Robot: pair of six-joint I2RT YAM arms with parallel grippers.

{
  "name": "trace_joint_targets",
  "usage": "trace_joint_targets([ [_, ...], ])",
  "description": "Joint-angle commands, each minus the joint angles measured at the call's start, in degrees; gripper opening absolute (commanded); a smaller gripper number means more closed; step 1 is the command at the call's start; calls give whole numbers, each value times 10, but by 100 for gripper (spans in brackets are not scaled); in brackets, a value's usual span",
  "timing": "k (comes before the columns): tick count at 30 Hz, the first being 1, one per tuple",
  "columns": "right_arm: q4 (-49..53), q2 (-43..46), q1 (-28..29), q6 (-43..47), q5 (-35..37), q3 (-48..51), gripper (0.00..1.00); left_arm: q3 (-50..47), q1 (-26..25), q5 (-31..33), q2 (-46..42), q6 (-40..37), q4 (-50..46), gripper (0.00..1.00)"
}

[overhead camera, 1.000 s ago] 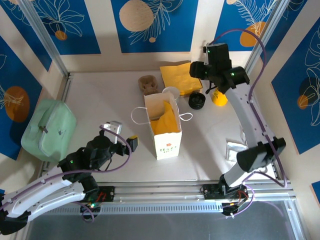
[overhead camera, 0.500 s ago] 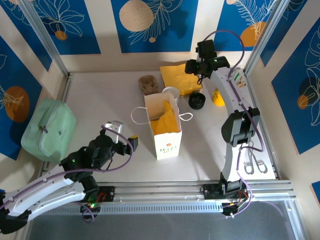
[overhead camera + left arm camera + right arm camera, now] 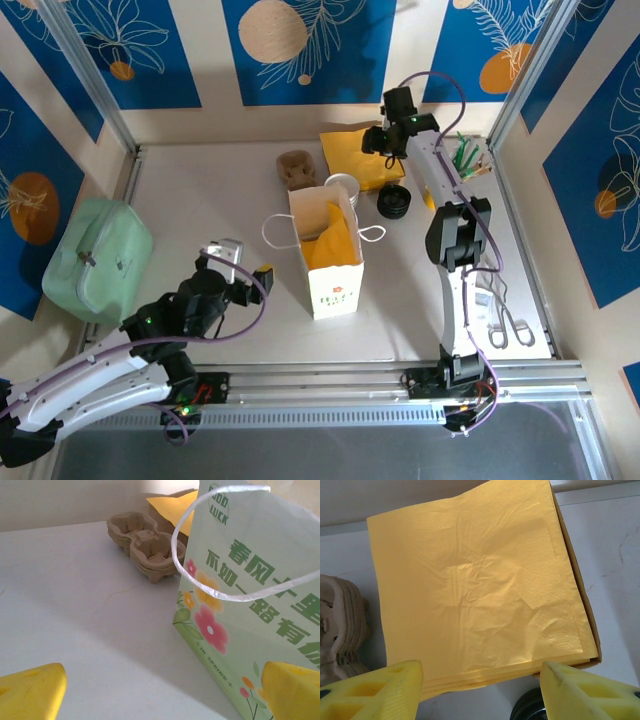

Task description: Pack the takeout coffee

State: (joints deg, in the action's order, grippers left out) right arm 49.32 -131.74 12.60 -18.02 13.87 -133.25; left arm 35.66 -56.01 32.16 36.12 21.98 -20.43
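L gripper (image 3: 247,266) is held high over the near-left part of the desk (image 3: 200,200), jaws spread as wide as they go, nothing in them. Its pads face the paper bag (image 3: 328,265) from the left, apart from it. Paper bag stands upright at desk centre: white loop handles, green print + flowers on the side, yellow tissue (image 3: 330,245) lying inside, below the rim. R gripper (image 3: 480,680) hangs over the yellow napkin stack (image 3: 475,585) at the far edge, right of centre, jaws wide apart, empty. Pulp cup carriers (image 3: 296,168), stacked, sit left of the napkins, behind the bag. Black lid pile (image 3: 393,202) is just on the near side of the napkins. Pale-rimmed round cup top (image 3: 343,185) is just behind the bag's far side, betw carriers and lids. Can't tell if it's the takeout coffee, so can't tell where that is. Mint-green case (image 3: 95,260) at left edge. Scissors (image 3: 510,325) near right edge.
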Motion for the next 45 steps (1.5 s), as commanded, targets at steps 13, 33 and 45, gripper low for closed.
trace_joint_targets([
  [13,9,-119,5,30,6,-99,74,1,-3,21,-5,-13,8,99],
  [33,31,-222,12,79,37,-198,80,5,-3,17,-11,-8,1,99],
  [45,58,-250,1,52,13,-201,72,7,-3,13,-12,-7,0,99],
])
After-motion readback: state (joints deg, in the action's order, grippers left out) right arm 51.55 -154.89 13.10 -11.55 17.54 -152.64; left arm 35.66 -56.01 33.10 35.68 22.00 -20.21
